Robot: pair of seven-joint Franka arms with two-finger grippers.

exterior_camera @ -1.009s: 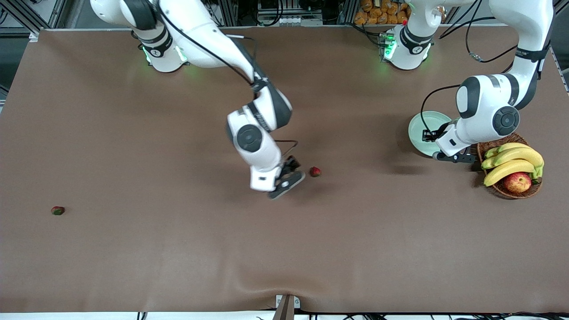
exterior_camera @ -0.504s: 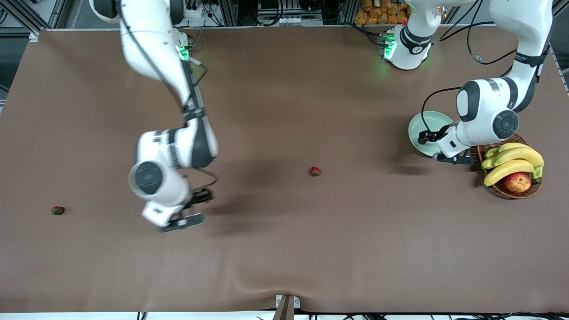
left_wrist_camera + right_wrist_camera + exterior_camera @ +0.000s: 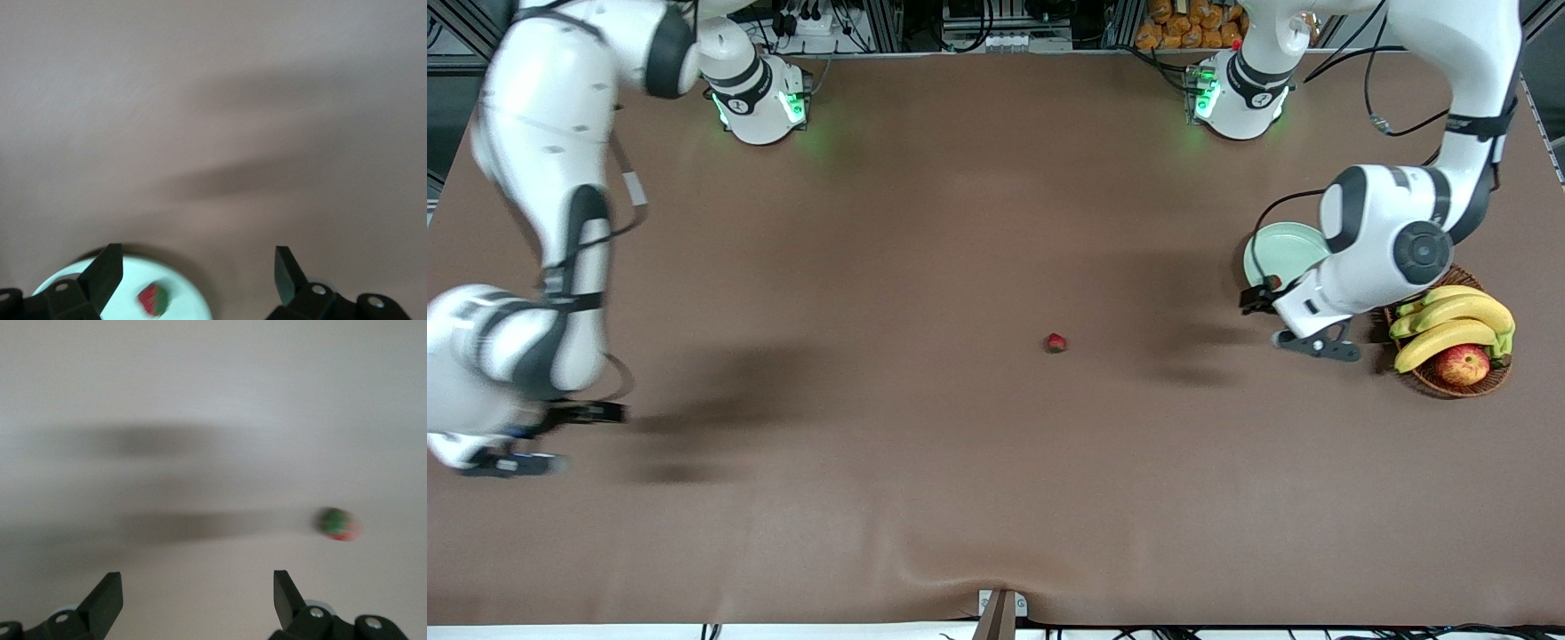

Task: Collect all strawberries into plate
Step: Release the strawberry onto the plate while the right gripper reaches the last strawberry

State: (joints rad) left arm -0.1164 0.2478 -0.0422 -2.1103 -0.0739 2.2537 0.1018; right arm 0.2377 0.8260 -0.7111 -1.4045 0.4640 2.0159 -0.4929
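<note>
Right end effector newly over strawberry.

Both hands, left hand and right hand (seemingly blurred), spread wide.

The right gripper is swinging away from the middle strawberry, way out toward its own end of the counter. The left gripper is opening, leaving a strawberry on the plate.
</note>
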